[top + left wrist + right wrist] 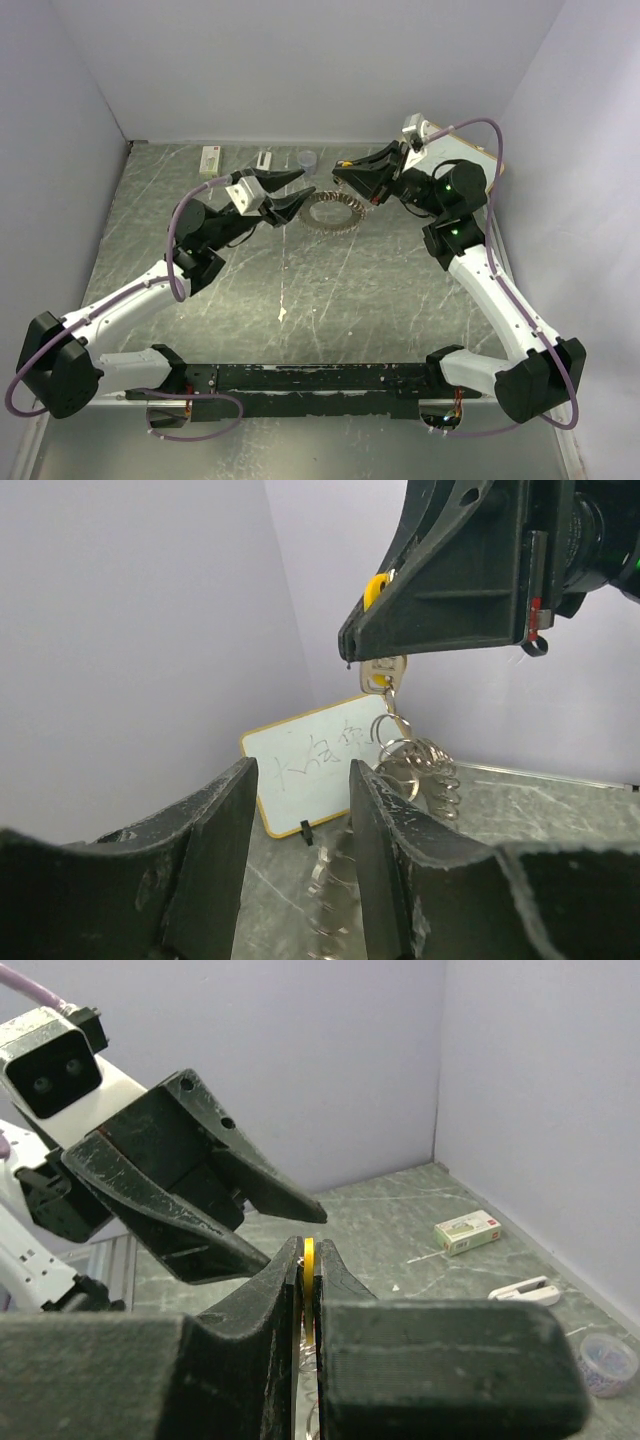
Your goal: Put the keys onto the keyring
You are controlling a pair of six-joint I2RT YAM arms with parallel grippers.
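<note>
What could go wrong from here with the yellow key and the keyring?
1. The right gripper pinches the yellow key only by its head, so the key may turn or slip.
2. The open left gripper is very close to the right one; they may collide.
3. The keyring hangs from the right gripper, so it may shift when pushed.
</note>
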